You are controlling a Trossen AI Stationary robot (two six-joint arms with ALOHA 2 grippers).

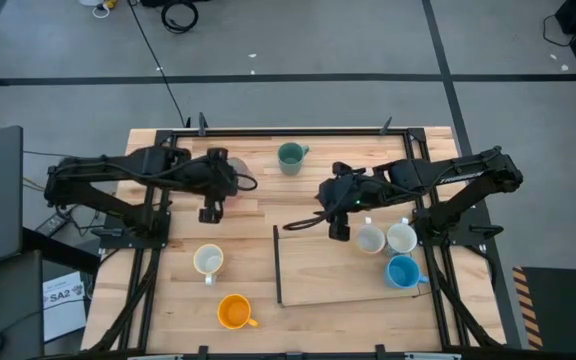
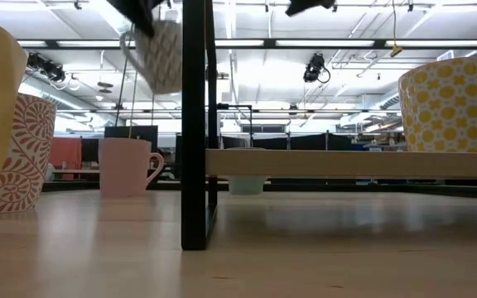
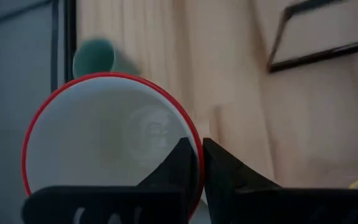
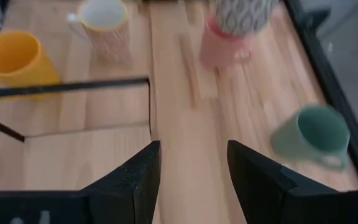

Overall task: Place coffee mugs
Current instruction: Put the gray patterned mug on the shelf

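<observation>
Left gripper (image 3: 194, 163) pinching the red-rimmed mug (image 3: 107, 140) by its rim, aloft near the table's (image 1: 258, 230) far-left corner, the low shelf (image 1: 318, 275) lying rightward under the open, empty right gripper (image 4: 191, 180).

Only one bit of writing can be read. It says "SA2" in dark letters on a white paper sheet (image 1: 65, 298). The sheet lies on the floor, just past the left edge of the table (image 1: 298, 250), near its front left corner. There are some smaller marks on the sheet too, but they are too tiny to read. The mugs have patterns on them, like dots and swirls, but no words or numbers. Inside the red-rimmed mug (image 3: 107, 143) in the left wrist view there is a faint round mark. It is too blurry to read.
</observation>
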